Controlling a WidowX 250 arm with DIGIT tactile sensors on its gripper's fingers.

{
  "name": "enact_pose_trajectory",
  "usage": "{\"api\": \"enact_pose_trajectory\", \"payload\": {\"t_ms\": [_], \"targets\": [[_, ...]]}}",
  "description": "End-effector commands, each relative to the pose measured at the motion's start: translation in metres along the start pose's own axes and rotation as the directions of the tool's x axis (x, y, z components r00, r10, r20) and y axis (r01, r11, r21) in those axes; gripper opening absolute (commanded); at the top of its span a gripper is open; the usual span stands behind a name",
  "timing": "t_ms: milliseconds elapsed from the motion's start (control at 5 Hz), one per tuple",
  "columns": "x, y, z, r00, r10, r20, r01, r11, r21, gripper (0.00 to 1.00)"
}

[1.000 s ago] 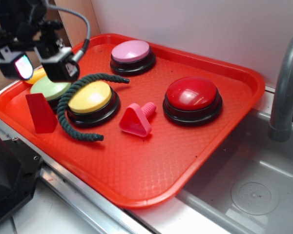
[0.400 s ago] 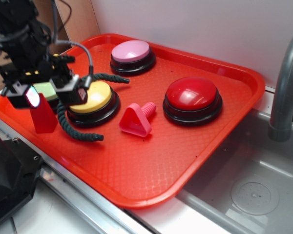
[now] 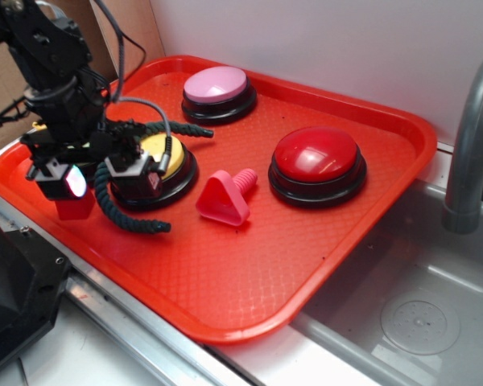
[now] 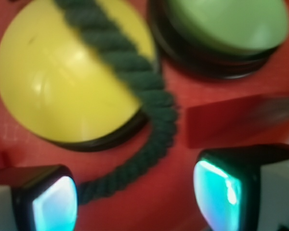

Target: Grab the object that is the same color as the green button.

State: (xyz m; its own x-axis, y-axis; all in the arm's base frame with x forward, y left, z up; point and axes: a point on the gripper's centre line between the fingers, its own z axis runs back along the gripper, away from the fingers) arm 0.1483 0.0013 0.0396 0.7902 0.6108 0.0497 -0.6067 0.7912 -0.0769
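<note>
The dark green rope [image 3: 127,217] curls around the yellow button [image 3: 174,156] on the red tray [image 3: 249,277]. In the wrist view the rope [image 4: 156,108] runs across the yellow dome [image 4: 58,72] and bends down between my fingers. My gripper [image 3: 99,178] hangs low over the rope's left bend, open, its glowing pads [image 4: 214,190] on either side with nothing gripped. The pale green button [image 4: 226,24] shows at the wrist view's top right. In the exterior view the arm hides it.
A red block [image 4: 236,118] lies beside the right finger, just below the green button. On the tray also sit a pink button [image 3: 216,84], a large red button [image 3: 316,154] and a pink bolt-like toy [image 3: 224,198]. A sink [image 3: 410,318] and faucet [image 3: 471,145] lie right.
The gripper has come almost straight down, to low over the rope's left bend. The rope has not moved.
</note>
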Motion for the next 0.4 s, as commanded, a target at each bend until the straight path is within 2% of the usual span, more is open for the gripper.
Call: {"api": "enact_pose_trajectory", "payload": {"t_ms": [0,200], "targets": [[0.0059,-0.0005,-0.0118,1.000,-0.019,-0.005,0.019,1.000,0.015,1.00],[0.0089,0.0017,-0.0185,1.000,-0.014,0.002,0.014,1.000,0.025,1.00]]}}
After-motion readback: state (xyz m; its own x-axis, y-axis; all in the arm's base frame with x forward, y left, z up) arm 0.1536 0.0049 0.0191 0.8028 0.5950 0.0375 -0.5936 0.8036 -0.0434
